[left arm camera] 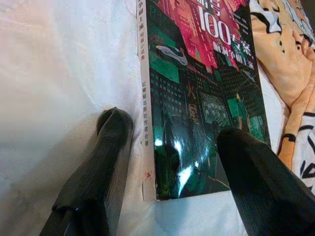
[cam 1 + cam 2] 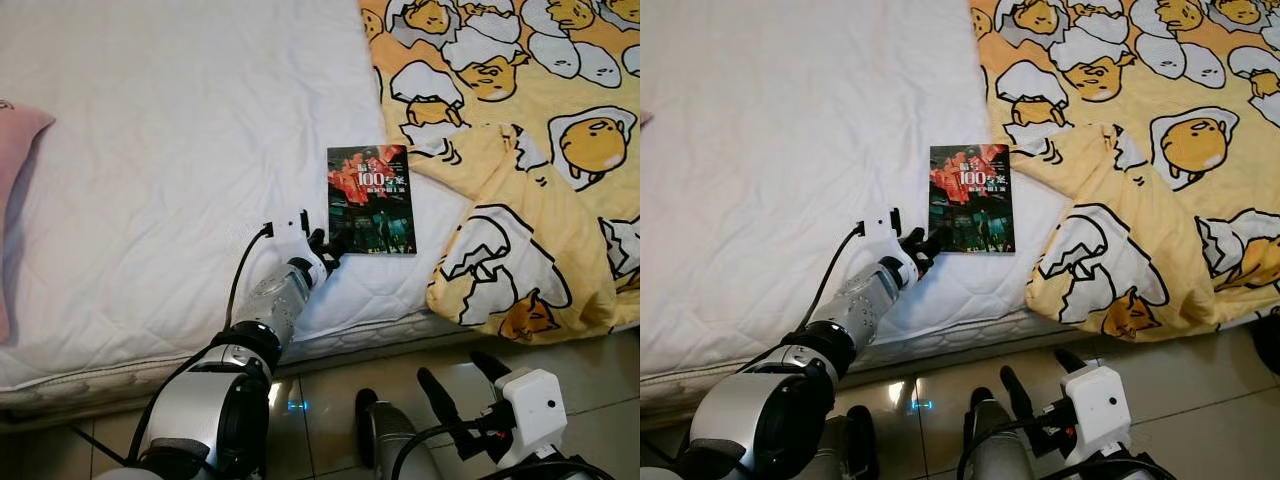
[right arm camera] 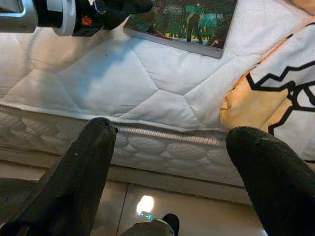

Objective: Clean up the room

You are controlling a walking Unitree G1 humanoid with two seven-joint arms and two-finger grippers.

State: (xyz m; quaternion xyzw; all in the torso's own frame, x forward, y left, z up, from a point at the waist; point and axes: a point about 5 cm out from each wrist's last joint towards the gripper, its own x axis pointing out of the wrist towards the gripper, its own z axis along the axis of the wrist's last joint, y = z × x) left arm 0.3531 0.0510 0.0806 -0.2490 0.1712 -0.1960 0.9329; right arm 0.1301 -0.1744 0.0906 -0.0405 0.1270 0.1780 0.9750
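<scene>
A paperback book (image 2: pixel 370 199) with a dark red and green cover lies flat on the white mattress (image 2: pixel 170 150), close to its front edge. My left gripper (image 2: pixel 328 246) reaches onto the bed at the book's near left corner. It stands open, one finger (image 1: pixel 106 147) on the sheet beside the spine, the other (image 1: pixel 256 172) over the cover of the book (image 1: pixel 202 88). My right gripper (image 2: pixel 460 385) is open, high over the tiled floor in front of the bed, with nothing between its fingers (image 3: pixel 88 162).
A yellow quilt (image 2: pixel 520 150) with cartoon egg prints covers the right side of the bed and hangs over its edge. A pink pillow (image 2: pixel 15 170) lies at the far left. The quilted mattress side (image 3: pixel 162 142) faces the glossy floor tiles (image 2: pixel 330 400).
</scene>
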